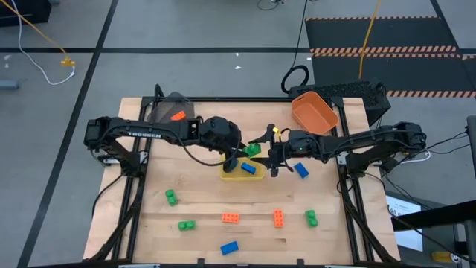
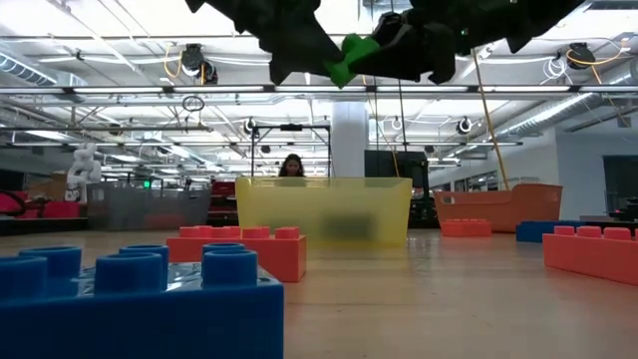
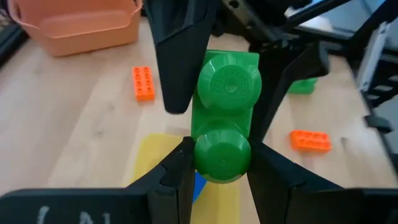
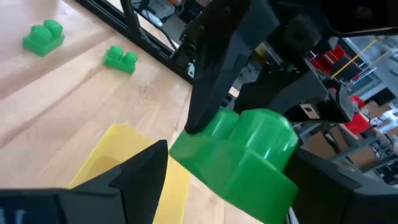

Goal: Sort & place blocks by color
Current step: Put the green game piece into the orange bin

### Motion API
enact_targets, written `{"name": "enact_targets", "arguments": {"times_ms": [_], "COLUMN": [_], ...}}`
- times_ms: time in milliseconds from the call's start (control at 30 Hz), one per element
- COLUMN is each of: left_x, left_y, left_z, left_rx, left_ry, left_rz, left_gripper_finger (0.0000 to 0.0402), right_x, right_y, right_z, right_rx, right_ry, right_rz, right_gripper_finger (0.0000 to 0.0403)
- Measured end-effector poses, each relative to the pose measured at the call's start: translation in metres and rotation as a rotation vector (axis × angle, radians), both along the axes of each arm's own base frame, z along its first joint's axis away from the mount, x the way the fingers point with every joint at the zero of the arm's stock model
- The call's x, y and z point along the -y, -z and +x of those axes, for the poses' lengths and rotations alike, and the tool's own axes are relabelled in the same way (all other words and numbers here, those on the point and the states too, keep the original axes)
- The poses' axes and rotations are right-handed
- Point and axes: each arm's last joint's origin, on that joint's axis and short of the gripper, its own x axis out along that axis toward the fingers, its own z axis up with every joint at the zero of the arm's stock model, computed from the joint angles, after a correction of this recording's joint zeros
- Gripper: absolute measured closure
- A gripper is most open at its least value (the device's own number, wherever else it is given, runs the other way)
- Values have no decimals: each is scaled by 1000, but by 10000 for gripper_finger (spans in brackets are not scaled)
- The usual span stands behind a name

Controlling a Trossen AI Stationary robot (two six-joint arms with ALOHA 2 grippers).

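Left gripper (image 3: 214,168): I see it clamped on the green block (image 3: 225,118).
Right gripper (image 1: 272,158): meets that block; grip unclear to me.
Green block: above the yellow bin (image 1: 256,177), tabletop (image 1: 201,208) centre, bin's 12 o'clock edge.

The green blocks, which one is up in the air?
The green block over the yellow bin, pinched between the left gripper and right gripper. The other green ones lie on the table nearer its front edge.

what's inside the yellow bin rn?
One blue block lies in the yellow bin. The left pincer and right pincer, meeting on a green block, cover its far side.
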Motion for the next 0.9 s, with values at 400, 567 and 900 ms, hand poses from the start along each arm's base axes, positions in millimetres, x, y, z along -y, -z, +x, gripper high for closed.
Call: {"name": "enact_targets", "arguments": {"times_ms": [400,567,900], "left_x": [12,26,43], "left_y": [1,1,1], "left_z": [-1,-3,-2], "left_rx": [-66,-112,-129], "left_ry": [-89,-96,-97], "left_rz": [411,593,759], "left_gripper_finger": [277,276,276], "right_x": [-1,0,3], "right_y": [-2,-3,-8], "right_z": [-1,0,0], "right_rx": [9,20,78], "right_ry": [-7,4,62], "right_rz": [36,7,-41], "right_gripper_finger": [122,122,122]}}
